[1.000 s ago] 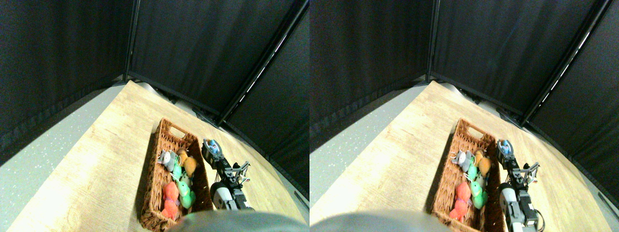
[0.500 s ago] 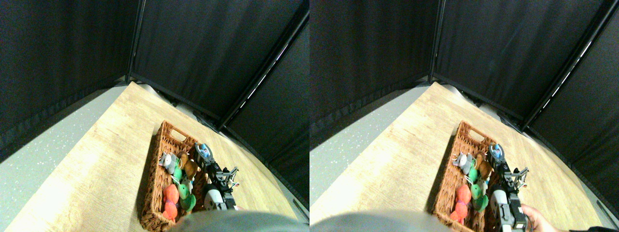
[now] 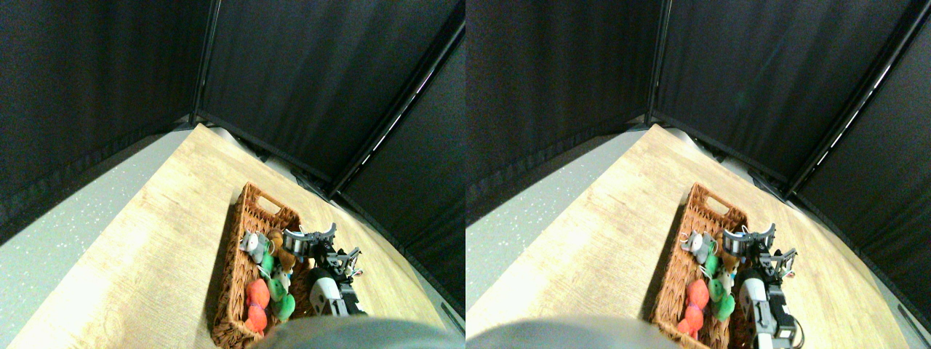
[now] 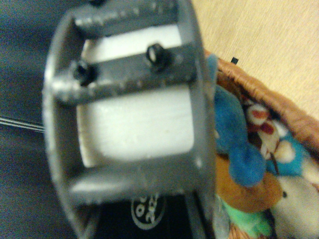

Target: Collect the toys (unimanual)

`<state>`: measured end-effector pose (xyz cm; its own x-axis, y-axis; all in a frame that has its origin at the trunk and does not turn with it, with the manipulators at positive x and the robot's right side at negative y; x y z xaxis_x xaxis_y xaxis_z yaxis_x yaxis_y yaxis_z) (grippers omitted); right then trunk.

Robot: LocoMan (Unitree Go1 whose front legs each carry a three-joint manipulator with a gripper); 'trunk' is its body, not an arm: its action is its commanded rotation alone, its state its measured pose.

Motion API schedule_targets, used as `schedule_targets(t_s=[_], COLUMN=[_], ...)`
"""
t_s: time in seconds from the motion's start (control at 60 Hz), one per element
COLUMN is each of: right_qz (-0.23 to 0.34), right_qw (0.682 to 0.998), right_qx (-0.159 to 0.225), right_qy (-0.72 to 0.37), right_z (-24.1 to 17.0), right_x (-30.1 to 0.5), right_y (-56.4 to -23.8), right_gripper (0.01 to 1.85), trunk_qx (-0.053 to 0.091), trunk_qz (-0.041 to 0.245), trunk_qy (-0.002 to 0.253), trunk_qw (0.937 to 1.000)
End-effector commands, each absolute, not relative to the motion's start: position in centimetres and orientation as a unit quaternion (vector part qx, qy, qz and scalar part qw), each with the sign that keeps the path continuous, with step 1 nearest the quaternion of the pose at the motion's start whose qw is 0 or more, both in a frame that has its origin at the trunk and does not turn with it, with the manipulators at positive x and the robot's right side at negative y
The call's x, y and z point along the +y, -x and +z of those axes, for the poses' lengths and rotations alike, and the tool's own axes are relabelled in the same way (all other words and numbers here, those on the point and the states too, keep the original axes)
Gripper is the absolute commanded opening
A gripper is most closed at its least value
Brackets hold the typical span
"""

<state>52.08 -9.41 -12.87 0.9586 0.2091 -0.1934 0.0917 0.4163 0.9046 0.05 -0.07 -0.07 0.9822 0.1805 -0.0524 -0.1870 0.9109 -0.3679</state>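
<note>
Several toys (image 3: 265, 280) lie heaped in the wicker basket (image 3: 234, 280) on the desk (image 3: 167, 247), and the end effector (image 3: 310, 239), spread wide and empty above the right rim, risks snagging the weave if lowered.

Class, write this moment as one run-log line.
right gripper: jaws open over right edge of basket | blue toy: in basket, beside a jaw | other toys: in basket
</note>
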Motion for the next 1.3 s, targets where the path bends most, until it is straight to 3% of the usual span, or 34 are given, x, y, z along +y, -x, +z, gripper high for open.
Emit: schedule_targets(t_s=[0.017,0.3,0.417,0.567,0.75,0.983,1.3], right_qz=[0.043,0.022,0.014,-0.033,-0.044,-0.07,-0.095], right_qw=[0.84,0.84,0.837,0.837,0.829,0.807,0.761], right_qx=[0.103,0.061,0.035,-0.007,-0.032,-0.035,-0.036], right_qy=[-0.532,-0.538,-0.546,-0.546,-0.557,-0.586,-0.641], right_z=[-12.1,-12.1,-12.1,-11.2,-11.1,-12.3,-15.0], right_x=[-9.8,-13.7,-16.2,-18.9,-21.3,-23.0,-22.6], right_y=[-52.6,-52.1,-51.2,-49.0,-47.5,-45.5,-42.4], right_gripper=[1.37,1.26,1.17,1.19,1.15,1.06,1.03], trunk_qx=[0.008,0.017,0.021,0.026,0.034,0.041,0.047], trunk_qz=[0.095,0.08,0.07,0.053,0.035,0.023,0.025], trunk_qy=[0.187,0.166,0.156,0.143,0.131,0.124,0.121], trunk_qw=[0.9777,0.9827,0.9851,0.988,0.9902,0.9912,0.9912])
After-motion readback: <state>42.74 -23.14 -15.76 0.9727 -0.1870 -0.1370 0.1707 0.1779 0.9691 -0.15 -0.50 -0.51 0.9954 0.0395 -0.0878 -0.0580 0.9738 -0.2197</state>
